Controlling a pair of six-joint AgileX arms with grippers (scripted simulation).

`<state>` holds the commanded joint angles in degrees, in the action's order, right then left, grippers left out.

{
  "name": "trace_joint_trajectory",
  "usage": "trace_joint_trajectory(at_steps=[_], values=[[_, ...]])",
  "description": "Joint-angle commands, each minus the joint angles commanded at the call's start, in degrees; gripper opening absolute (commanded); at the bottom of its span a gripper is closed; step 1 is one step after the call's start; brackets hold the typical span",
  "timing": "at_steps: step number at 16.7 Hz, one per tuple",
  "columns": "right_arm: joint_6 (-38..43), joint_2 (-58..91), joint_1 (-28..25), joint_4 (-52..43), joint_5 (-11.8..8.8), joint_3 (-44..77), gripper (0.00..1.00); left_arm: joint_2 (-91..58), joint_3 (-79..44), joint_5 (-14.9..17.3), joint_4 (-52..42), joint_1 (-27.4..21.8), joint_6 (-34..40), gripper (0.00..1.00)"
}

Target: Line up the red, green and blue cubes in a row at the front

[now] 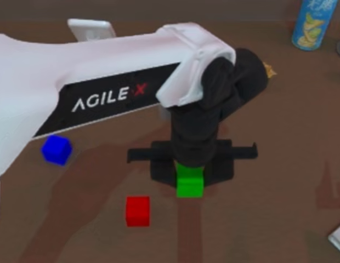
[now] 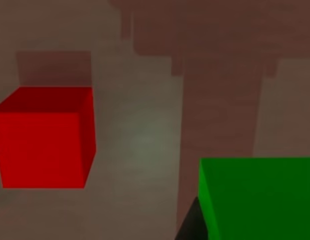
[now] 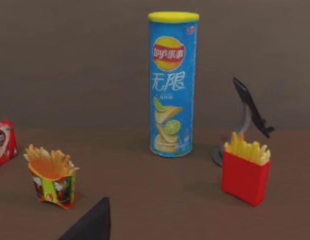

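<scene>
Near the middle of the top view, the left gripper (image 1: 190, 174) hangs straight down over the small matte bright green cube (image 1: 190, 183), its black body hiding the fingers, so I cannot tell how wide they stand or whether they hold the cube. The small matte bright red cube (image 1: 137, 211) sits lower left of the green one, apart from it, and the small matte deep blue cube (image 1: 56, 149) lies well off at middle left on the brown table (image 1: 279, 181); a blue crisp tube (image 1: 312, 23) stands at upper right. Seen from the left wrist, the green cube (image 2: 257, 197) fills the lower right and the red cube (image 2: 45, 140) the left. The right wrist view shows snacks and a black stand, its gripper parked. A skewed release could nudge the green cube out of line.
</scene>
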<state>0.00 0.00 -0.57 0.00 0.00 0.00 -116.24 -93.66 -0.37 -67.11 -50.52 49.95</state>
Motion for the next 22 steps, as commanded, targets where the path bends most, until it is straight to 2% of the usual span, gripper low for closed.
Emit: trace_joint_trajectory(at_steps=[7,12,22], values=[[0.0,0.0,0.0,0.0,0.0,0.0,1.0,-3.38,8.72,0.01,12.71,-0.05,-0.16,0.0],[0.0,0.0,0.0,0.0,0.0,0.0,1.0,-3.99,10.01,0.02,14.25,-0.08,-0.11,0.0],[0.0,0.0,0.0,0.0,0.0,0.0,1.0,-3.99,10.01,0.02,14.25,-0.08,-0.11,0.75]])
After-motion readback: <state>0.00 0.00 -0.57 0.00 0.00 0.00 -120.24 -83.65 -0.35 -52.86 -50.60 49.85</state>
